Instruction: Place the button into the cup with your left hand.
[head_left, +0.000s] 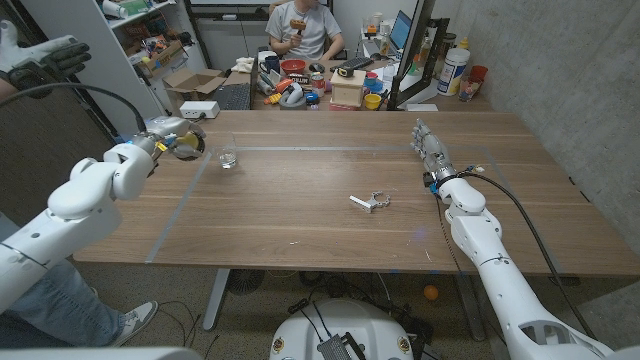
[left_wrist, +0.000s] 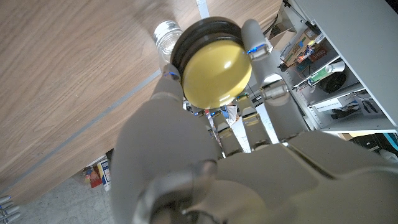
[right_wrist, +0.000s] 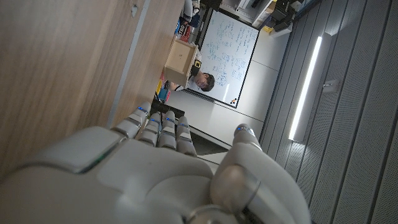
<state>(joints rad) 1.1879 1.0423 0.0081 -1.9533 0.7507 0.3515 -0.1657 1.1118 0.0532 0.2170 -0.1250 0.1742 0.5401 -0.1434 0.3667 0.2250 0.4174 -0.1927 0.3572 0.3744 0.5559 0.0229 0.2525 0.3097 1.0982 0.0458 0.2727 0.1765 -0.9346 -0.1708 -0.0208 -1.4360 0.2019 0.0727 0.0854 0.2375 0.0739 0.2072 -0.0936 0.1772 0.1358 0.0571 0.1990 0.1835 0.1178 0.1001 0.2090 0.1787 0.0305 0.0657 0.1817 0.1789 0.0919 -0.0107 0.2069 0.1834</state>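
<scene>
From the head camera, the robot's left hand (head_left: 178, 139) was up near the far left part of the wooden table (head_left: 300, 215), its fingers wrapped around the button (head_left: 187, 143), a dark-rimmed disc seen only small from there. The cup (head_left: 229, 159), a small clear one, stood on the table just to the right of that hand, apart from it. Further right, near the table's middle, lay a small metal clip (head_left: 369, 202) that nothing touched. The right hand (head_left: 431, 152) was at the table's far right side, fingers stretched out straight and together, holding nothing; I could not tell whether it touched the wood. Behind the table a person (head_left: 303, 28) sat at a cluttered desk (head_left: 330, 80), and at the picture's left edge someone's leg in jeans (head_left: 70, 300) showed beside the robot's arm.

The left wrist camera gave the clear look: the button (left_wrist: 214, 67) was round with a yellow dome and a black rim, gripped between the left hand's (left_wrist: 205, 143) fingers (left_wrist: 255, 40). The cup (left_wrist: 166, 36) showed right by the button's rim in that picture, standing on the table (left_wrist: 68, 81); whether the two touched I could not tell.

From the right wrist camera, the right hand (right_wrist: 155, 168) had its fingers (right_wrist: 158, 127) extended side by side, the thumb apart from them, with nothing in its grasp, alongside the table (right_wrist: 62, 68). The seated person (right_wrist: 203, 81) and a whiteboard (right_wrist: 229, 56) showed beyond
</scene>
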